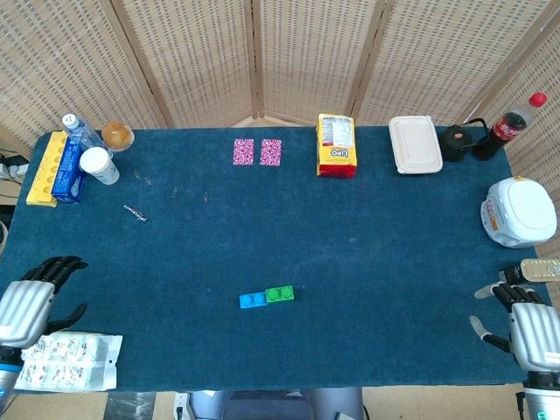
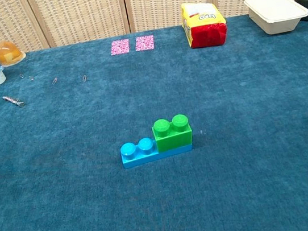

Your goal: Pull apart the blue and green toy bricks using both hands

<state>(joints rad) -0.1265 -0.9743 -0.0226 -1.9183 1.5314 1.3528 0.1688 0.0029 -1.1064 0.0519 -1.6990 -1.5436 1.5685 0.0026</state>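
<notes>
A green brick (image 2: 172,132) is stacked on the right half of a longer blue brick (image 2: 138,152), joined, lying near the middle front of the blue cloth; the head view shows the green brick (image 1: 279,294) and blue brick (image 1: 252,301) too. My left hand (image 1: 31,296) hovers at the table's front left edge, fingers spread and empty, far left of the bricks. At the front right corner my right hand (image 1: 528,325) hangs with fingers apart, holding nothing. Neither hand shows in the chest view.
A white blister pack (image 1: 63,360) lies under the left hand. A white plastic tub (image 1: 518,211) sits behind the right hand. Along the back stand a yellow packet (image 1: 336,145), a white box (image 1: 415,144), two pink cards (image 1: 257,151), a paper cup (image 1: 99,165) and small clips (image 1: 136,213).
</notes>
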